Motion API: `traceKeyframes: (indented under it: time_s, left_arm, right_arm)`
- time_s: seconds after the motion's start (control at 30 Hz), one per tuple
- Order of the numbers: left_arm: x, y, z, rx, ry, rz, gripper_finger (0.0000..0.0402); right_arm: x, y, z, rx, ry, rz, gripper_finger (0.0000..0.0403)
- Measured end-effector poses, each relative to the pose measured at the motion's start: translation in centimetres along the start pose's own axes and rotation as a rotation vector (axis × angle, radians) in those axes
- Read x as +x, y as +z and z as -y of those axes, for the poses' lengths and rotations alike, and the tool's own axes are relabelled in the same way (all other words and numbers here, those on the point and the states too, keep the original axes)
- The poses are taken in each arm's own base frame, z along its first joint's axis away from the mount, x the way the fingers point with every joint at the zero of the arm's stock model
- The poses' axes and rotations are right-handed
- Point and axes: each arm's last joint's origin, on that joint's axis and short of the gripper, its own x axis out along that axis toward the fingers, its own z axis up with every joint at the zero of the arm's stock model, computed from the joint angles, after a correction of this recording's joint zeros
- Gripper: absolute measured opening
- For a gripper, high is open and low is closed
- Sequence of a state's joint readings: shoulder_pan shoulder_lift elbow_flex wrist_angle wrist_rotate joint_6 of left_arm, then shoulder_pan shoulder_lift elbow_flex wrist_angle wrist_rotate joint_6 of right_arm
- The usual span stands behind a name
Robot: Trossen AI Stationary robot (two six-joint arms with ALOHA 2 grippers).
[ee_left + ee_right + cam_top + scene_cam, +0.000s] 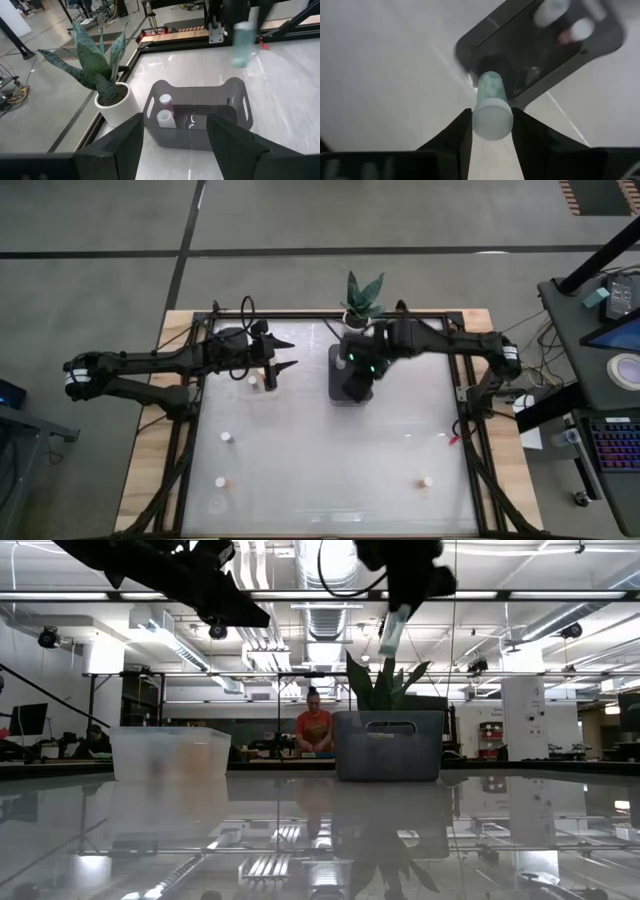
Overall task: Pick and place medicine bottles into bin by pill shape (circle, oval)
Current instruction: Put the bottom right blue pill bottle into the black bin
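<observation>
My right gripper (360, 368) is shut on a thin greenish, white-capped medicine bottle (491, 102), high above the near end of the grey bin (348, 388). Two white-capped bottles (165, 110) stand inside that bin. The held bottle also shows in the low view (395, 630) and the left wrist view (243, 42). My left gripper (290, 354) is open and empty, raised left of the grey bin with its fingers pointing toward it. Other bottles stand on the table (227, 437), (221, 481), (427, 481), (254, 380). My right gripper pinches the bottle's capped upper end (492, 120) between its two fingers (460, 132), coming from above and pointing down. The bottle hangs below the fingers, slightly tilted, its body (393, 638) lifted clear above the bin.
A potted green plant (362, 300) stands just behind the grey bin at the table's far edge. A clear bin (170, 752) stands left of the grey one. The middle of the table holds only scattered bottles. People sit in the room behind (314, 728).
</observation>
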State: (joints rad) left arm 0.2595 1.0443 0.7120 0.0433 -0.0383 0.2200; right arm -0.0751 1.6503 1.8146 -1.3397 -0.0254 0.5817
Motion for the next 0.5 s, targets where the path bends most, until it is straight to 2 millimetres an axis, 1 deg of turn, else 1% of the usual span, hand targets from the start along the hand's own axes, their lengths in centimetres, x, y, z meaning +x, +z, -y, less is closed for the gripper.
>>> traceKeyframes:
  time_s: [0.1,0.23,0.37,0.5]
  left_arm:
    - [0.0,0.0,0.0,0.001,0.0,0.0,0.02]
    - [0.0,0.0,0.0,0.005,0.0,0.0,0.02]
    - [0.0,0.0,0.0,0.006,0.0,0.001,0.02]
    - [0.0,0.0,0.0,0.006,0.0,0.001,0.02]
  right_arm:
    - [0.5,1.9,1.6,-0.015,-0.022,-0.002,0.0113]
    - [1.6,3.8,3.5,-0.047,-0.051,-0.025,0.0112]
    - [2.9,5.2,5.0,-0.055,-0.053,-0.061,0.0112]
    - [4.2,5.8,6.1,-0.071,-0.068,-0.116,0.0112]
